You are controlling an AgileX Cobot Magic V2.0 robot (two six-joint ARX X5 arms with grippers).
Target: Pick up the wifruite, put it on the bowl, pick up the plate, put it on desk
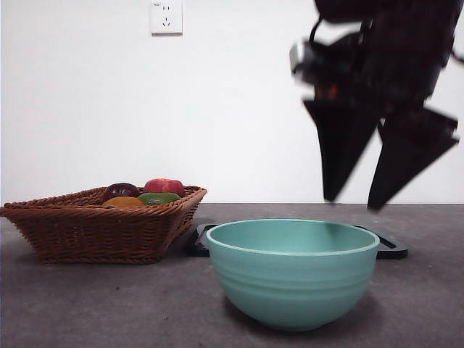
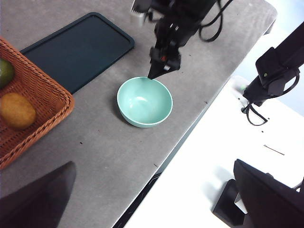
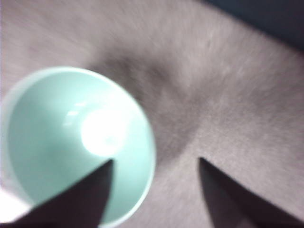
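Observation:
The wifruite (image 1: 123, 202), orange-brown and matte, lies in a wicker basket (image 1: 94, 232) at the left, beside a green fruit. In the left wrist view the wifruite (image 2: 16, 110) rests against the basket's wall. The teal bowl (image 1: 292, 272) stands empty at the middle of the desk (image 1: 109, 304). A flat dark plate (image 1: 391, 246) lies just behind it. My right gripper (image 1: 351, 203) hangs open and empty above the bowl's far right rim. In the right wrist view, one jaw of the right gripper (image 3: 156, 160) is over the bowl (image 3: 61, 142). My left gripper (image 2: 153, 164) is high above the desk, open and empty.
The basket also holds a dark purple fruit (image 1: 120, 191), a red fruit (image 1: 164, 186) and a green fruit (image 1: 159, 198). The desk's edge (image 2: 190, 137) runs close to the bowl (image 2: 145, 102). The dark plate (image 2: 78, 50) lies beside the basket.

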